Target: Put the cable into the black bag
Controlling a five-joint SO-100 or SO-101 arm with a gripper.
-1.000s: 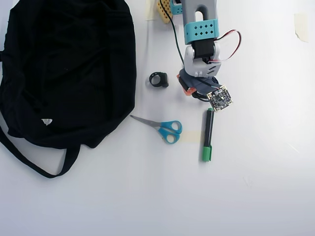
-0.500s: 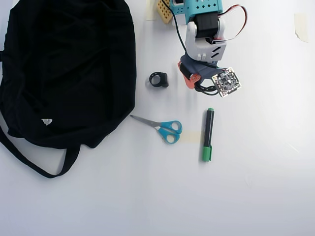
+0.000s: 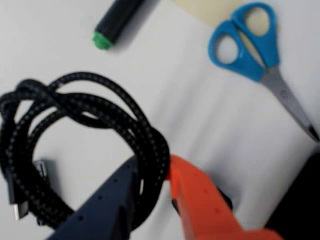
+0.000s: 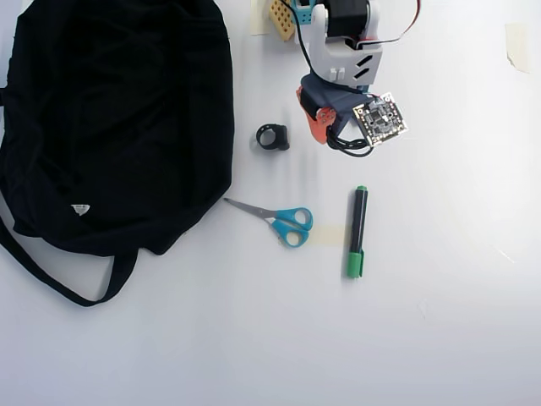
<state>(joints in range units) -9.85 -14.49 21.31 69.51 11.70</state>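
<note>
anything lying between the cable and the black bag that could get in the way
Only the small black ring clip, on the table between the cable held in the gripper and the black bag. Carried above the table, the cable should pass over it.

in the overhead view the cable (image 4: 348,145) is mostly hidden under the claw (image 4: 325,134) and its camera board. the black bag (image 4: 110,118) runs off the top and left edges. in the wrist view the scissors (image 3: 260,55) are blurred, their tip cut off at the right edge.
</note>
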